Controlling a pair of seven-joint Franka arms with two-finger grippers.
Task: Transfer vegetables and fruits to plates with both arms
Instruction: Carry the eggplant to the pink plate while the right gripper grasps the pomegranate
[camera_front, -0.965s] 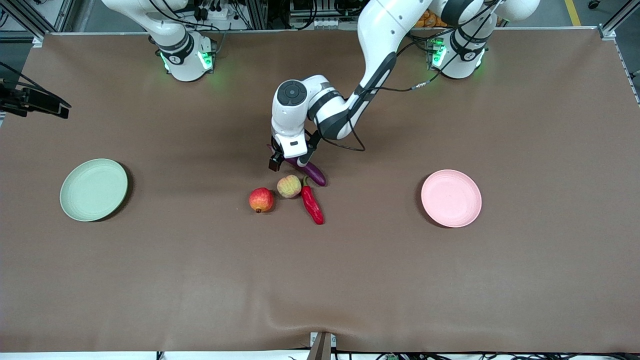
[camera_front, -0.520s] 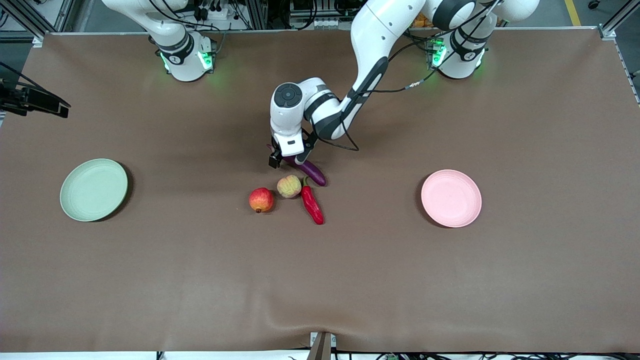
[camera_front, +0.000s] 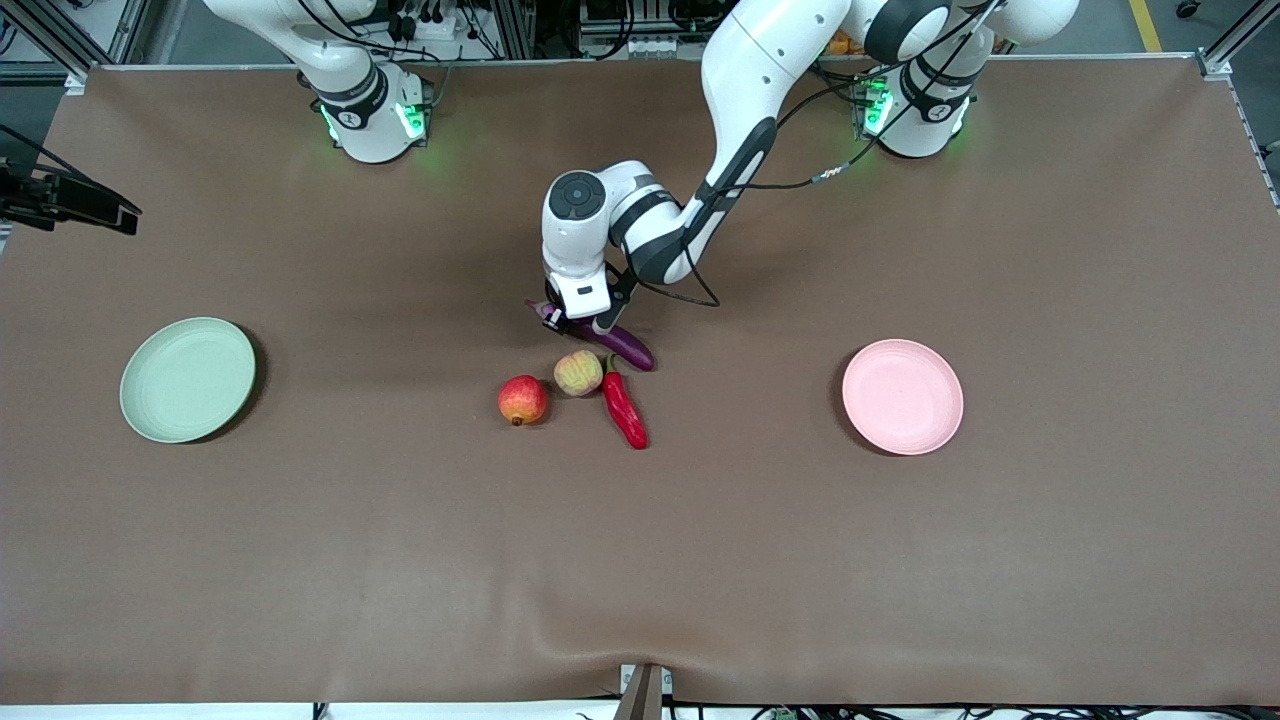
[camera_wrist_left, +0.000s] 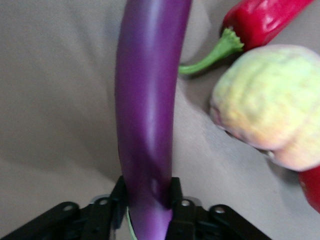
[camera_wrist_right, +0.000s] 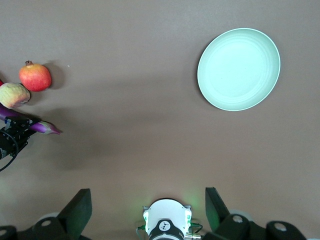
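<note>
Left gripper (camera_front: 577, 322) clamped on eggplant (camera_wrist_left: 150, 100).
I see it long, slim, glossy purple, just beside the peach (camera_front: 578, 373); right gripper (camera_wrist_right: 147, 207) waits, fingers wide apart.

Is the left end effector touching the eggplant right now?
Touching. The left wrist view shows the left end effector with both fingers pressed against the sides of the purple eggplant, no gap.

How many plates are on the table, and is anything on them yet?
2. The green plate lies toward the right arm's end, the pink plate toward the left arm's end; both bare. None seems hidden.
</note>
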